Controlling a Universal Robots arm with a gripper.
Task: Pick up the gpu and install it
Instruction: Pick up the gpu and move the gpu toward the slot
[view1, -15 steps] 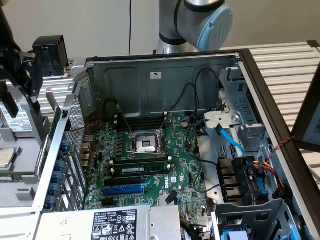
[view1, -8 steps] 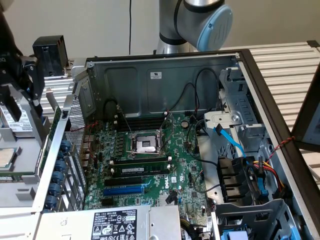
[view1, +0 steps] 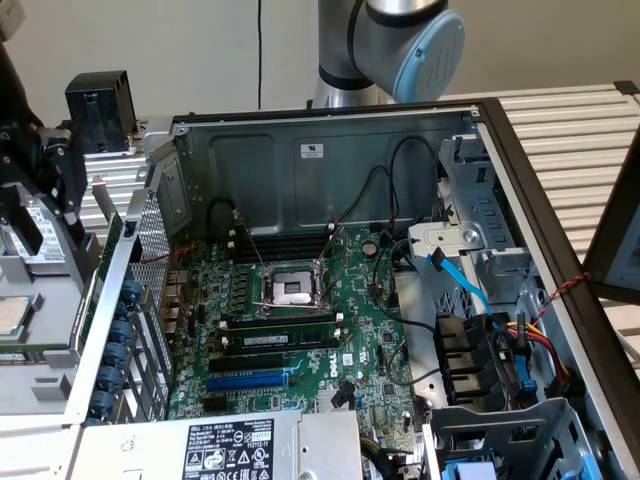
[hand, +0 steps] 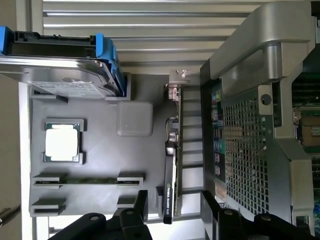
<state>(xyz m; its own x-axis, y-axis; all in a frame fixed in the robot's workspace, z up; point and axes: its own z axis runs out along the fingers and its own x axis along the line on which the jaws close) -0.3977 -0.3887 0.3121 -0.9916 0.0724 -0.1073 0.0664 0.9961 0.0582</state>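
Gripper (hand: 174, 195) hung with its black fingers (hand: 139, 205) spread wide, one on each side of the gpu (hand: 170, 160), a gap showing on both sides. That card stood on edge in the grey tray (hand: 100, 155), just beside the open computer case (hand: 250, 150). A processor chip (hand: 61, 141) lay flat in the same tray, well apart from the card
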